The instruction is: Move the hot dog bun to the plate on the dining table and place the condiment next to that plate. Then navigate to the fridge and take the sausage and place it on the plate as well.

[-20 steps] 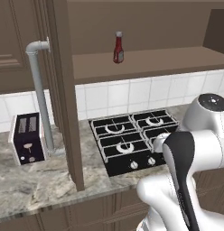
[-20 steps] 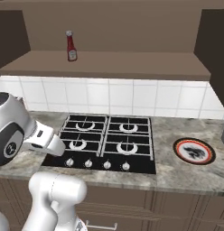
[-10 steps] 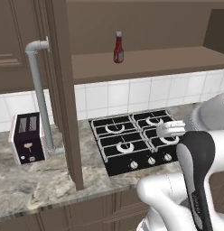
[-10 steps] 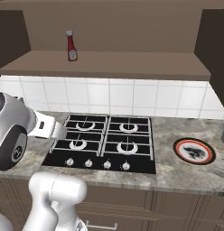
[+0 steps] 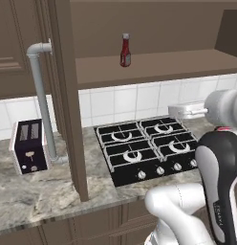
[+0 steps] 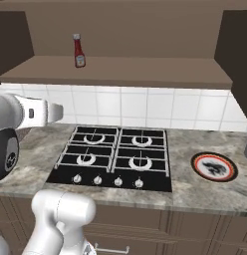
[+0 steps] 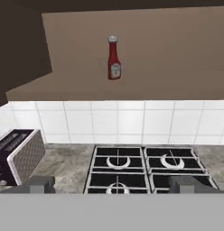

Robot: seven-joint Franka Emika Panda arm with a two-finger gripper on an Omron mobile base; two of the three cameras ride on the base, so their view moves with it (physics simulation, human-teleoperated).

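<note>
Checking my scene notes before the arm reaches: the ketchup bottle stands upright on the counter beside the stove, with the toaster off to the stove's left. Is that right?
Not quite. The ketchup bottle stands upright on the brown shelf above the stove, not on the counter, as the left base view shows. The toaster is indeed off to the stove's left.

- The toaster [image 7: 16, 155] is cut off by the left edge of the hand view, with only one end showing
- The stove [image 7: 147, 173] runs out of the hand view at the bottom, its knobs hidden there
- The ketchup bottle [image 5: 125, 50] has a label too small to read
- The white plate's [image 6: 214, 166] dark centre pattern is too blurred to make out
</note>
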